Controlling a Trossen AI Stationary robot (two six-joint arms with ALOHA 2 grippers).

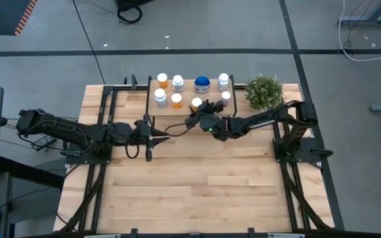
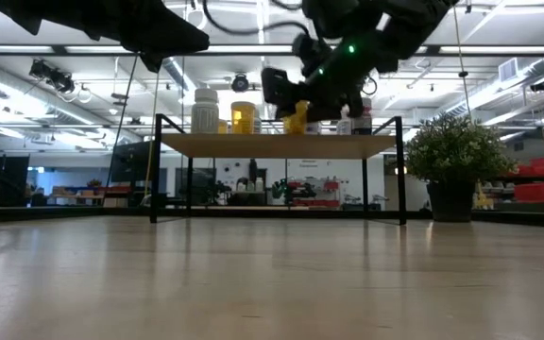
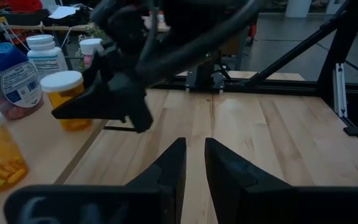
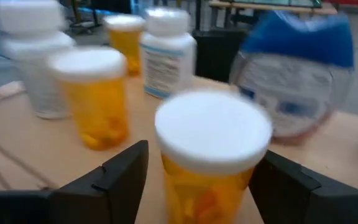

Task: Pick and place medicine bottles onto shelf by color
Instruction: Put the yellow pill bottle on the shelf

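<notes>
Right wrist view: the right claw point(image 4: 207, 171) is seen with its fingers point(image 4: 120, 171) spread wide on either side of an orange bottle point(image 4: 211, 155) with a white cap; gaps show on both sides, so the bottle is judged released, not gripped. The bottle stands on the shelf point(image 1: 187, 106), near its front edge, beside another orange bottle point(image 4: 97, 99); white bottles point(image 4: 166, 53) and a blue-topped jar point(image 4: 297, 74) stand behind.

High view: the left claw point(image 1: 156, 137) is held over the table point(image 1: 197, 185), short of the shelf, fingers nearly shut on nothing.

Step judged: placing an orange bottle among its like. Next move calls for a straight withdrawal of the right claw, without the cap being clipped.
</notes>
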